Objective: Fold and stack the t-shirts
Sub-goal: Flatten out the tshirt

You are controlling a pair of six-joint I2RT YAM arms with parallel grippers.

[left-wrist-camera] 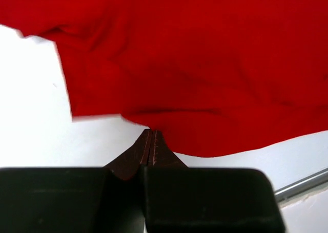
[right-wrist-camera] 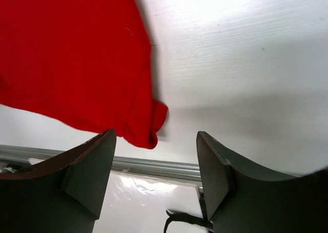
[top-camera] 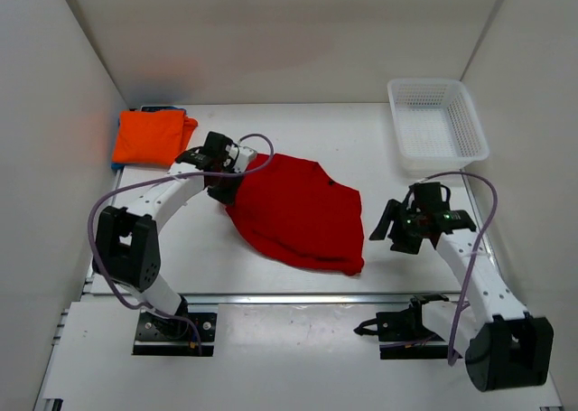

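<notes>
The deep red t-shirt [top-camera: 298, 210] lies spread in the middle of the table. My left gripper [top-camera: 222, 178] is at its left edge, jaws shut with the cloth edge pinched at their tips [left-wrist-camera: 151, 132]; the red shirt [left-wrist-camera: 195, 64] fills the left wrist view. My right gripper [top-camera: 388, 230] is open and empty just right of the shirt's near right corner [right-wrist-camera: 148, 125], above the table. The orange t-shirt [top-camera: 151, 136] lies folded at the back left, with a strip of the bright blue t-shirt [top-camera: 116, 164] showing under it.
A white lattice basket [top-camera: 437, 126] stands at the back right. White walls close in the table on three sides. A metal rail [top-camera: 298, 298] runs along the table's near edge, also seen in the right wrist view [right-wrist-camera: 154, 165].
</notes>
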